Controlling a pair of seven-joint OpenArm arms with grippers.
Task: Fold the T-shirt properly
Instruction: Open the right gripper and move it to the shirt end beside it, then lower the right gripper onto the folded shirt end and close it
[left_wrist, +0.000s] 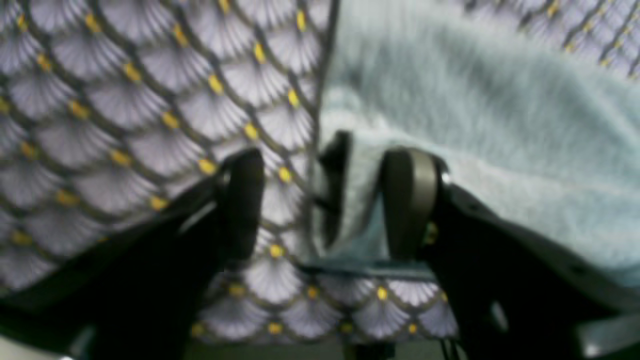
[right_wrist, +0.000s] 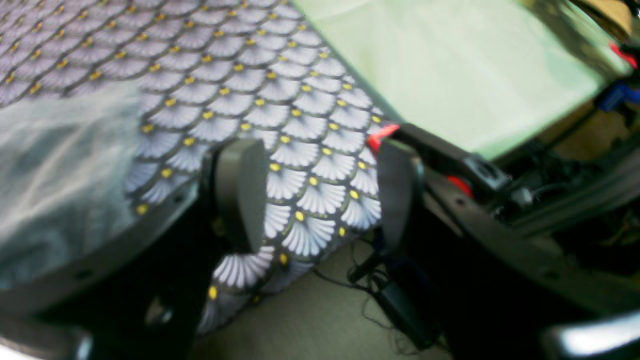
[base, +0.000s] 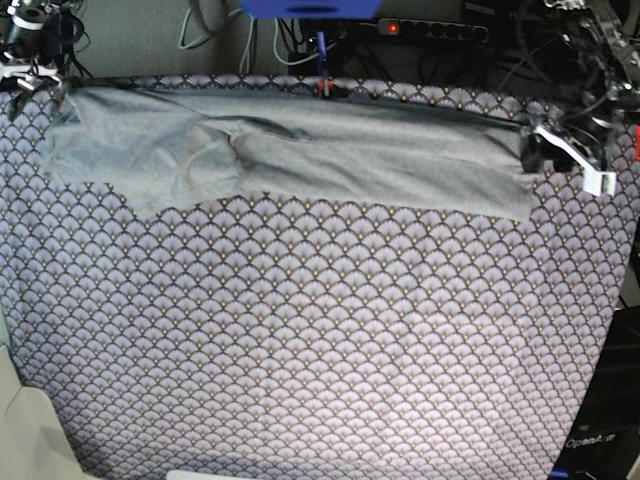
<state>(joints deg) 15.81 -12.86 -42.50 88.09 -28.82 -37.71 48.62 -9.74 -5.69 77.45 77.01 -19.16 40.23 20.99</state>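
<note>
The light grey T-shirt (base: 330, 150) lies stretched in a long band along the far edge of the table. My left gripper (left_wrist: 327, 200) is open at the shirt's right end (base: 532, 152). A folded edge of the T-shirt (left_wrist: 360, 190) stands between its fingers, against the right finger (left_wrist: 410, 200); the left finger (left_wrist: 245, 200) is clear of it. My right gripper (right_wrist: 320, 192) is open and empty over the patterned cloth at the table's far left corner (base: 40, 80). The T-shirt (right_wrist: 60, 175) lies beside it, apart from the fingers.
A purple-grey cloth with a fan-scale pattern (base: 320, 340) covers the whole table. Cables and a power strip (base: 430, 30) lie behind the far edge. In the right wrist view the cloth hangs over the table edge, with floor and cables (right_wrist: 390, 295) below.
</note>
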